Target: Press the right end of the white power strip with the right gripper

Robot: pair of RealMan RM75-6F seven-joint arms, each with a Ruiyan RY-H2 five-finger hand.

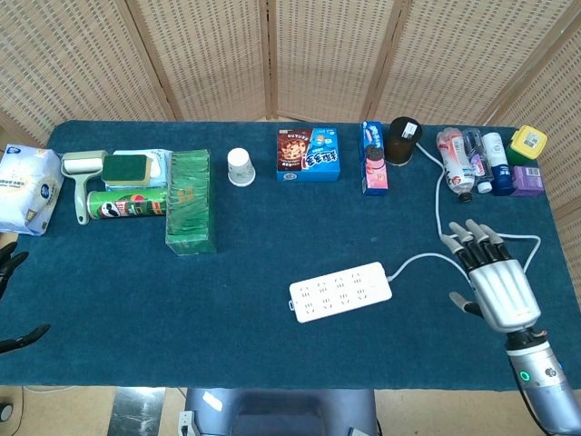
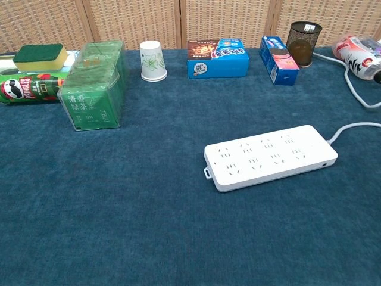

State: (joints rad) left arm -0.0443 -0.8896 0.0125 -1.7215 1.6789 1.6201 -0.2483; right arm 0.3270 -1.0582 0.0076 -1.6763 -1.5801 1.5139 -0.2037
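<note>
The white power strip [image 1: 341, 291] [image 2: 271, 157] lies flat on the blue table, its white cable [image 1: 490, 241] running off its right end. My right hand [image 1: 490, 277] hovers well to the right of the strip with fingers spread, touching nothing; the chest view does not show it. At the far left edge of the head view, only dark fingertips of my left hand [image 1: 11, 300] show.
Along the back stand a green box [image 1: 191, 202], paper cup [image 1: 240, 167], snack boxes [image 1: 309, 153], a dark mesh cup [image 1: 403, 140] and bottles [image 1: 472, 159]. A chips can [image 1: 127, 203], sponge [image 1: 127, 168] and wipes pack [image 1: 23, 189] sit at the left.
</note>
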